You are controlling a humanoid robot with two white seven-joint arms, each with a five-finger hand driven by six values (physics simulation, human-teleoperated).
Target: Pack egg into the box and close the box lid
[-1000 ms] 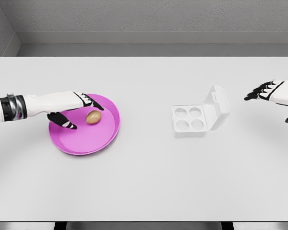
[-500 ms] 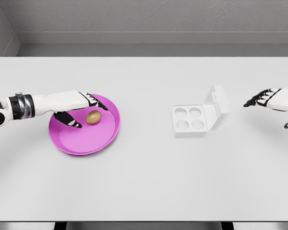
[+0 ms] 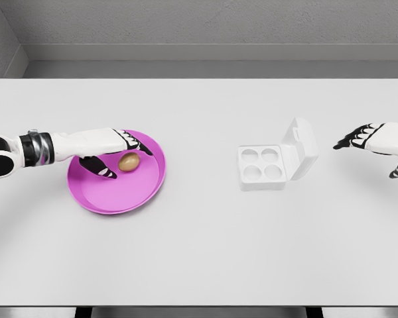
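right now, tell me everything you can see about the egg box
The egg box is small and white, looking like matte plastic or foam. Its square tray has four round wells in a two-by-two grid, all empty. The lid is hinged along the tray's right side and stands open, leaning away to the right. The box sits flat on the white table, right of centre. Nothing touches it: the right hand hovers further right, clear of it.

glossy plastic plate [image 3: 93,199], matt table [image 3: 199,252]
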